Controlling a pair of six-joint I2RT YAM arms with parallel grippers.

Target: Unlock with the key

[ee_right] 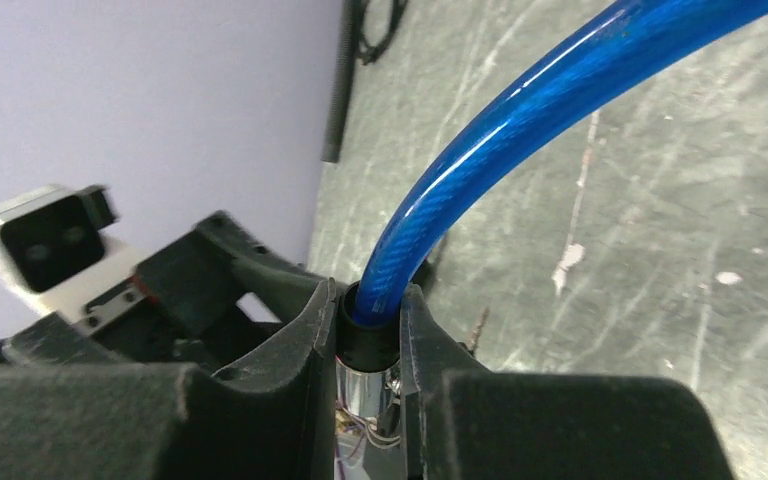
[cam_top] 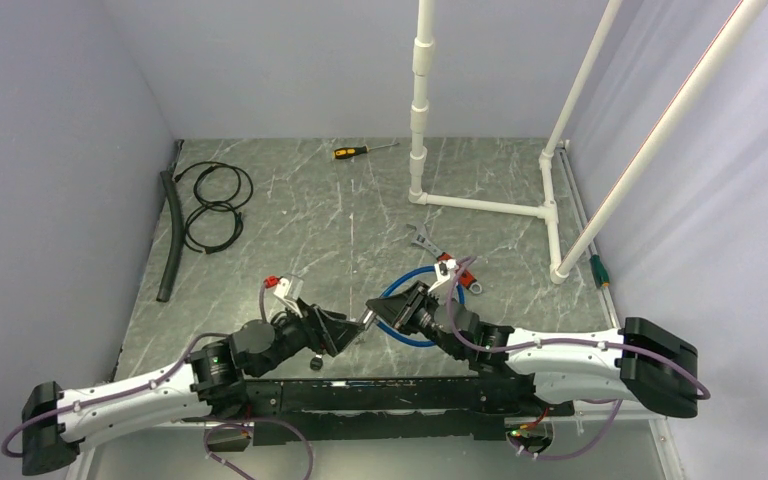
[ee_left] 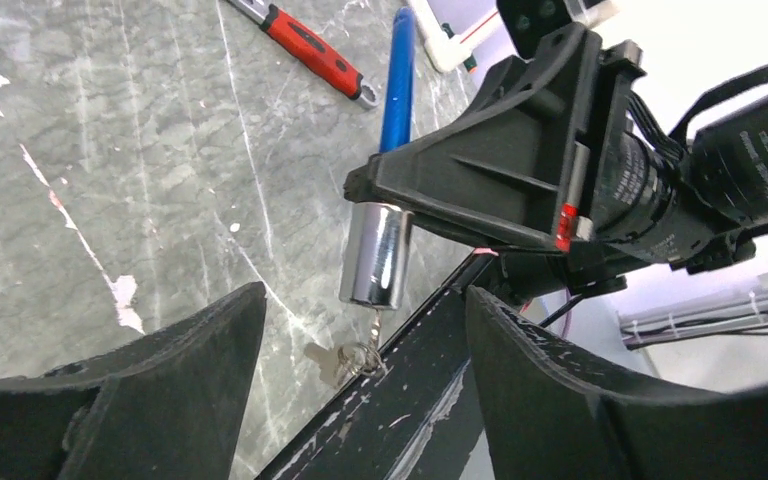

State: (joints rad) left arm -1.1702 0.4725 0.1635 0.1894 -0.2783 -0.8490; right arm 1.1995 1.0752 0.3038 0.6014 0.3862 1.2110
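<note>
While your right end effector clamps the chrome lock barrel at its blue cable end, the barrel's long axis aims at your open left end effector, keys dangling nearest it.

The dark marbled table carries a black ribbed hose along its left edge, with a black cable coiled in 2 loops just beside it. A yellow-handled screwdriver lies at the far edge. A white pipe frame stands at the right, with a red-handled wrench near its base.
</note>
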